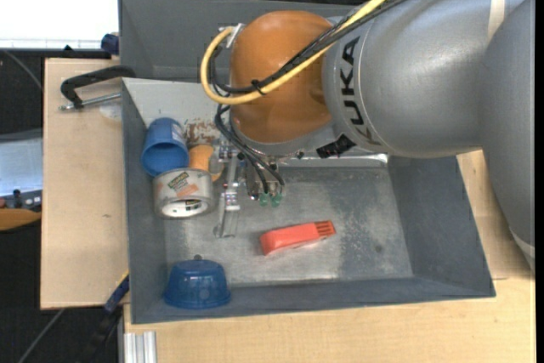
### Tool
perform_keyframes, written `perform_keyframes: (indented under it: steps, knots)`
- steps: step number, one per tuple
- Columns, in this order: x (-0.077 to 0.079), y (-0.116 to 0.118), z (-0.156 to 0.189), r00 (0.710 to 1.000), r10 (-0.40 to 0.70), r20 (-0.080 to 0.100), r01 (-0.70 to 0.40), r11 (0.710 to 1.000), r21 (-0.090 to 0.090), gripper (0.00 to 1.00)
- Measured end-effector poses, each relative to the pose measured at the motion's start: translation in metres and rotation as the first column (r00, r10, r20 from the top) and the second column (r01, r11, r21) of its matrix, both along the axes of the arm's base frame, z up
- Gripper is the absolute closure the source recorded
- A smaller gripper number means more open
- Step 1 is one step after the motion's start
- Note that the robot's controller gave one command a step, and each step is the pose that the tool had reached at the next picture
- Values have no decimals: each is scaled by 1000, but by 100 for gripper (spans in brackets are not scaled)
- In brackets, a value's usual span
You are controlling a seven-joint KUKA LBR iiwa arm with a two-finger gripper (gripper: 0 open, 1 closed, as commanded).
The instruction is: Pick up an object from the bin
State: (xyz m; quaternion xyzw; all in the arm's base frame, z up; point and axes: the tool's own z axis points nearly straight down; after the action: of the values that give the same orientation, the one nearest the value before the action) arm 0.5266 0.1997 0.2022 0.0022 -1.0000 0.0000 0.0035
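**Several loose things, pincer (227, 208) beside tape roll (183, 193)**

Your pincer hangs low in the grey bin (374, 242), just at 3 o'clock of the silver tape roll. You cannot tell whether it is spread or pressed together. An orange-red comb (296, 237) lies at its 4 o'clock.

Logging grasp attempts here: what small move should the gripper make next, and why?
Probably a short shift toward the orange comb-like piece, then down. The gripper hangs over bare bin floor, close beside the tape roll, seemingly with nothing under it. The orange piece lies flat and alone, apart from the tape roll and the blue cup, so it looks the easier pick.
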Motion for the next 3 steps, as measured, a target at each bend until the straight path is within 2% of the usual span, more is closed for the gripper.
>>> perform_keyframes:
  steps: [1,2,3]
  knots:
    - [2,-1,5,1000,-4,8,4,1000,2,0]
    - [25,15,-63,997,78,12,-78,997,3,0]
    - [36,18,-85,988,156,24,-156,988,-2,0]
